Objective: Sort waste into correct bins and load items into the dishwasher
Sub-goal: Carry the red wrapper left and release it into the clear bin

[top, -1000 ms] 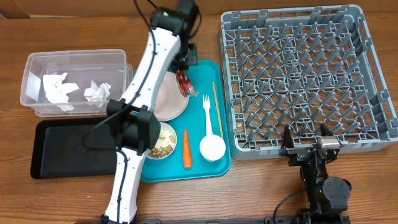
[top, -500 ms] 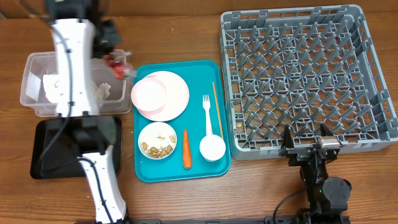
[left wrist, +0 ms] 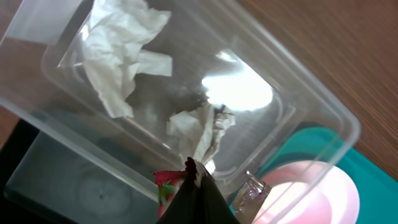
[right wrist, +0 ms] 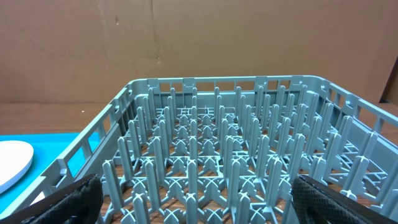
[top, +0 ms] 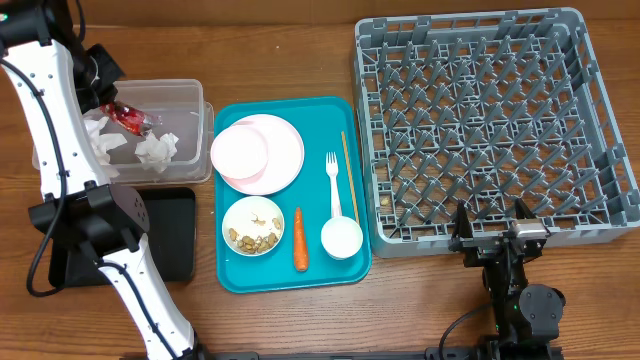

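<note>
The left gripper clamps the red wrapper, apparently high above the clear tub; released there, it may flutter outside.

No text, label, brand, number or sign can be read in any of the views. The red snack wrapper is the one thing likely to bear print, but it is too small from overhead and too blurred in the left wrist view to make out any lettering.
</note>
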Controlling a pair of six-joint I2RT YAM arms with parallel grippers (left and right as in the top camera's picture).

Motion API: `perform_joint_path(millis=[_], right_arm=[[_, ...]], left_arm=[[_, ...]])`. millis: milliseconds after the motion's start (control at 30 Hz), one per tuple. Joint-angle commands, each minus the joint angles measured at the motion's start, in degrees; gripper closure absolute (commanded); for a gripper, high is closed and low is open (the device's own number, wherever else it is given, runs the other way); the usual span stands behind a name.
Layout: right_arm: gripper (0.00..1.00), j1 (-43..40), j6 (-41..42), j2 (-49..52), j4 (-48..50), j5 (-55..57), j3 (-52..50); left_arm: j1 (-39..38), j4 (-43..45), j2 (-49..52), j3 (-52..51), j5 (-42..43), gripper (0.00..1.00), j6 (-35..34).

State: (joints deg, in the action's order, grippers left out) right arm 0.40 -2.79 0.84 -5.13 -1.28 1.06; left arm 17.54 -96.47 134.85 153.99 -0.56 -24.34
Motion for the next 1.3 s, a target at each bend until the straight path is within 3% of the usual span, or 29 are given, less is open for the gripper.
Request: perform_joint_path(millis=[0, 433, 600, 733, 833, 867, 1133, 1267], right_arm=[[0.00, -0.20, -0.07, -0.61, 0.42, -0.13, -0.61], [0.00, -0.20, -0.07, -0.61, 0.42, -0.13, -0.61], [0.00, -0.20, -0.07, -0.61, 0.44, -0.13, -0.61], [0.00, -0.20, -0.07, -0.61, 0.44, -0.13, -0.61], [0.00, -0.20, -0.07, -0.61, 0.42, -0.13, -0.61], [0.00, -0.20, -0.07, -0.61, 0.42, -0.13, -0.61], [0.00, -0.20, -0.07, -0.61, 0.44, -0.13, -0.61], [0.00, -0.20, -0.07, -0.61, 0.42, -0.13, -0.61]], left_arm=[[0.68, 0.83, -0.68, -2.67, -4.94, 0.96, -5.68], [1.22, 13.77, -0.61, -19.32, -7.08, 0.96, -7.45], [1.99, 16.02, -0.61, -20.90, -6.88, 0.95, -8.50], [2.71, 16.59, -0.61, -20.90, -6.91, 0.81, -8.48], [3.02, 16.94, -0.61, -20.90, -6.91, 0.57, -8.48], [3.08, 17.05, -0.61, -20.90, -6.91, 0.54, -8.48], [3.10, 17.66, -0.63, -20.50, -6.88, 0.49, -8.24], [3.06, 16.26, -0.66, -18.27, -6.82, 0.55, -5.86]])
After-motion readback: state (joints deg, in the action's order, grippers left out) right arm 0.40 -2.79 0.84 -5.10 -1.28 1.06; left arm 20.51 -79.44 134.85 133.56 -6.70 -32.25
